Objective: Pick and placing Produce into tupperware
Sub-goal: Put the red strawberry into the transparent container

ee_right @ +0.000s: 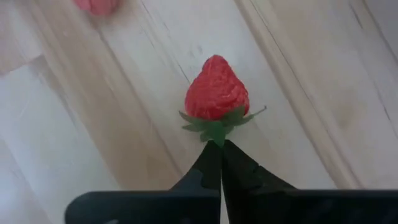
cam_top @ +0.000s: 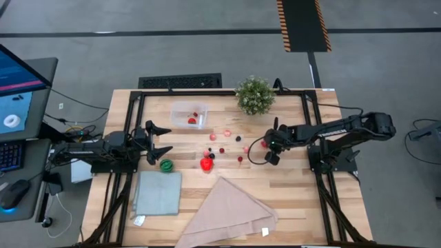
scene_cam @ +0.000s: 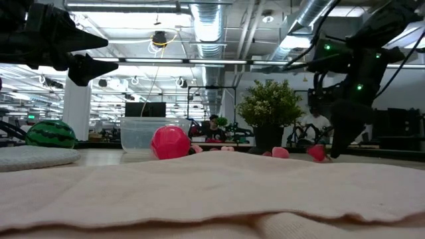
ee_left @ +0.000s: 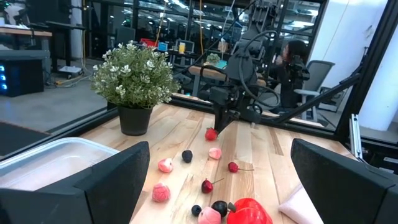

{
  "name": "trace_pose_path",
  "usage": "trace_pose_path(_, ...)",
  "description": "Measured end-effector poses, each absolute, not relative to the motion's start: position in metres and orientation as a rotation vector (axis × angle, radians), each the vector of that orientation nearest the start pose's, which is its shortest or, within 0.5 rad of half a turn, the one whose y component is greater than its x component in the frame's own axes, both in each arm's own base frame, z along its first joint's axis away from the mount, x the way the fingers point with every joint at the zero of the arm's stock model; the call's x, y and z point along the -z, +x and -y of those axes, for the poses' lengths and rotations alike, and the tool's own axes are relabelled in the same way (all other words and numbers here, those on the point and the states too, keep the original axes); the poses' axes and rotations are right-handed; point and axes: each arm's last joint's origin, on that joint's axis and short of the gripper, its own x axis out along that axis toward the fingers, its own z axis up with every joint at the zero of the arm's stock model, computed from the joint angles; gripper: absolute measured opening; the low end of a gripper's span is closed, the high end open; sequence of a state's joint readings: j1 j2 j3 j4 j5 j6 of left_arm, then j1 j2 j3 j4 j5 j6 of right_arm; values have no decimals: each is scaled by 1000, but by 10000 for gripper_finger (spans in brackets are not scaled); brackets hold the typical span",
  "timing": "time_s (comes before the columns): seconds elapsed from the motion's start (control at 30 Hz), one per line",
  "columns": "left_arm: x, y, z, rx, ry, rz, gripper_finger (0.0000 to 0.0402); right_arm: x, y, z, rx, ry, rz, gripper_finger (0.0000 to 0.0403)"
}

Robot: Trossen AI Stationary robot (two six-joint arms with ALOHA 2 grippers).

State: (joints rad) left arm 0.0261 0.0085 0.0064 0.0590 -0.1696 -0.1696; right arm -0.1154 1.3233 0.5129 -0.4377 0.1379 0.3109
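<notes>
The right gripper (ee_right: 221,155) stands low over the wooden table (cam_top: 289,200), its two dark fingers pressed together with no gap, their tips meeting at the green leaves of a toy strawberry (ee_right: 216,96). Whether the leaves are pinched between the tips or merely touched cannot be told; the red body lies on the boards just beyond the fingertips. From above, this gripper (cam_top: 266,146) sits right of centre, near the potted plant (cam_top: 254,95).

The clear tupperware (cam_top: 188,114) rests at the back of the table, left of the plant and well apart from that gripper, with at least one small red piece (cam_top: 192,120) already inside. More produce lies scattered between container and gripper: small pink and dark pieces, a larger red fruit (cam_top: 206,163) and a round green melon (cam_top: 166,164).

The left gripper (cam_top: 160,140) hovers with fingers spread wide and nothing between them, beside the melon, behind a grey-blue cloth (cam_top: 158,193). A beige cloth (cam_top: 227,213) lies at the front.
</notes>
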Motion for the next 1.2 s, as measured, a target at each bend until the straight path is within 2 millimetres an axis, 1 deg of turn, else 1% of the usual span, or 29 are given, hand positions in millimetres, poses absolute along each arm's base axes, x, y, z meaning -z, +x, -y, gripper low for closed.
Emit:
trace_pose_path(0.07, -171, 97, -7, -190, -173, 73, 382, -130, 198, 27, 413, 255, -1208, 25)
trace_pose_path(0.17, -171, 97, -7, -190, -173, 73, 382, -130, 204, 25, 394, 245, -1187, 16)
trace_pose_path(0.27, -171, 97, -7, -190, -167, 73, 382, -138, 215, 22, 361, 223, -1147, 16)
trace_pose_path(0.4, -171, 97, -7, -191, -167, 73, 382, -157, 231, 15, 322, 199, -1076, 17)
trace_pose_path(0.57, -171, 97, -7, -192, -167, 73, 382, -189, 256, 6, 255, 133, -925, 17)
trace_pose_path(0.77, -171, 97, -7, -192, -165, 73, 382, -225, 278, 7, 198, 76, -742, 19)
trace_pose_path(0.8, -171, 97, -7, -193, -162, 73, 382, -230, 281, 9, 182, 68, -712, 18)
trace_pose_path(0.87, -171, 97, -8, -195, -157, 73, 382, -235, 295, 15, 167, 54, -665, 17)
trace_pose_path(0.93, -171, 97, -8, -206, -157, 76, 382, -235, 305, 24, 177, 48, -690, 17)
trace_pose_path(1.0, -171, 97, -8, -215, -148, 77, 382, -238, 326, 35, 172, 42, -671, 18)
trace_pose_path(1.13, -171, 97, -8, -229, -135, 80, 382, -230, 360, 57, 171, 1, -712, 22)
trace_pose_path(1.2, -172, 97, -9, -238, -133, 84, 382, -234, 380, 71, 156, -14, -685, 20)
